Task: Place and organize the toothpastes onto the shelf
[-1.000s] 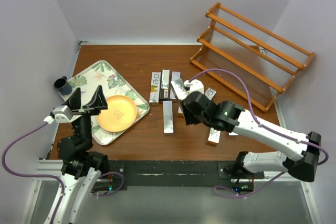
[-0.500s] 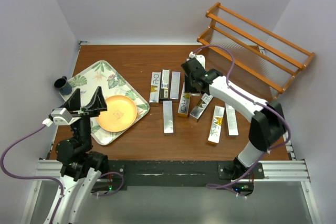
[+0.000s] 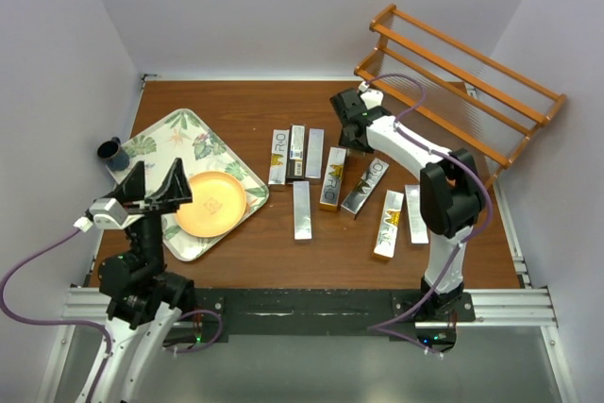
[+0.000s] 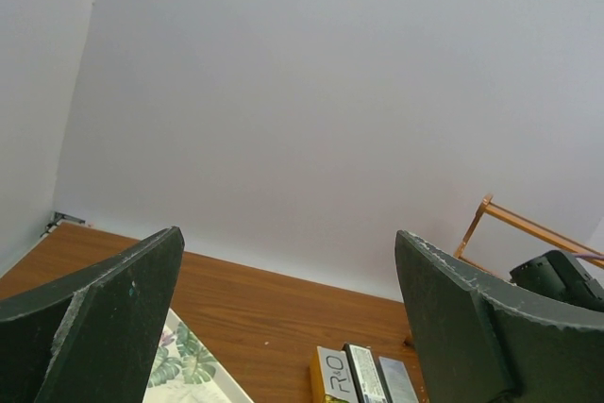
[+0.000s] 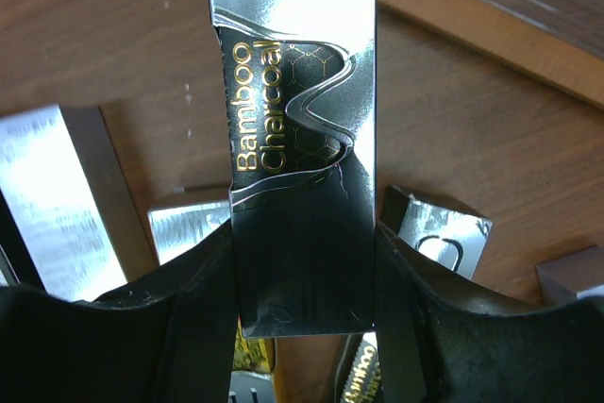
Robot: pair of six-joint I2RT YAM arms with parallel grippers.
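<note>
1. Far left edge of the worktop [image 3: 236, 110]: a dark cup [image 3: 111, 151] sits just beyond the leaf-patterned tray [image 3: 160, 134], and neither is in play.
2. The left pincer [image 3: 154, 181] hangs over the tray's near side. Its fingers are spread wide, and its own camera sees mostly wall and some worktop between them, so nothing is held.
3. An orange plate [image 3: 210, 203] rests on the tray, touched by nothing.
4. Mid-worktop, loose toothpaste cartons [image 3: 297, 151] lie flat. Three are side by side in a row, one sits just nearer, and four more fan out toward the right edge. I count eight down.
5. Right of the row, the right pincer [image 3: 354, 129] is stretched toward the far right corner. It is clenched on a silver carton [image 5: 293, 92] lettered "Bamboo Charcoal", both fingers pressing its long sides.
6. The hold looks close to one end, with most of the carton's length sticking out ahead. My read is a light, stiff card box with a glossy skin that could slip or pivot in the grip.
7. Best hold, I'd say, is across the narrow width nearer the middle, firm but not hard enough to dent the card.
8. At the far right corner, the wooden shelf [image 3: 462, 92] shows no carton on its rails.
</note>
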